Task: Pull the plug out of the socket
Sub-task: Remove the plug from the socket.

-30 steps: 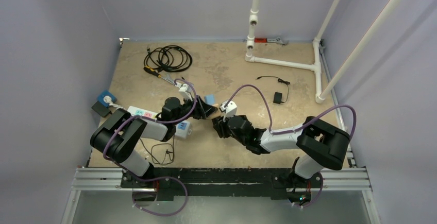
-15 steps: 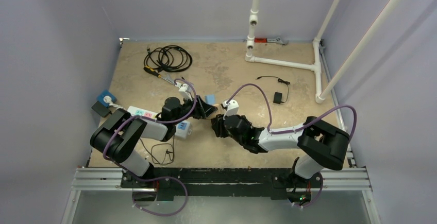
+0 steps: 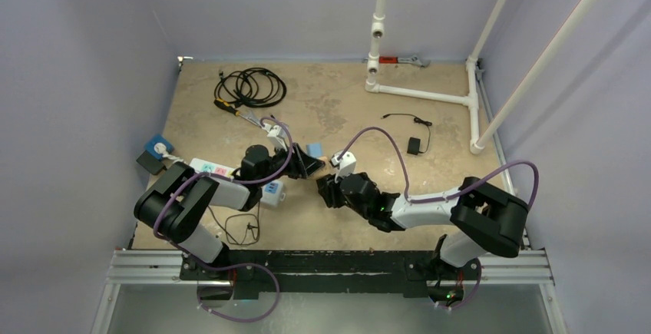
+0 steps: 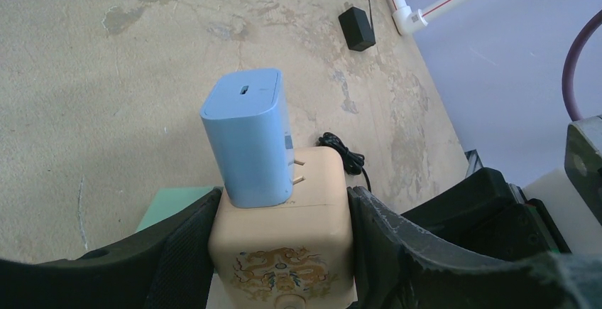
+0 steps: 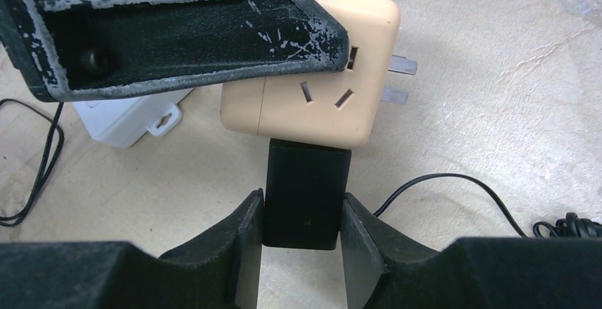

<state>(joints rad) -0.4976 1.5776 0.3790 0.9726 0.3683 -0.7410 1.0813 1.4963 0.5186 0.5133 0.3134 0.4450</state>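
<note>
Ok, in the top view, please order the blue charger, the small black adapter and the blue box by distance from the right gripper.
From the right gripper:
1. Blue charger, just beyond it, slightly to the left.
2. Small black adapter, to the right and farther back.
3. Blue box, far off to the left.

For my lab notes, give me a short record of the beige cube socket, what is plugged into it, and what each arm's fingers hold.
socket: beige cube socket, clamped on two sides
left fingers: shut on beige cube socket
right fingers: shut on black plug
black plug: seated in one socket face, not yet pulled out
blue charger: stands on another face of the socket
</note>
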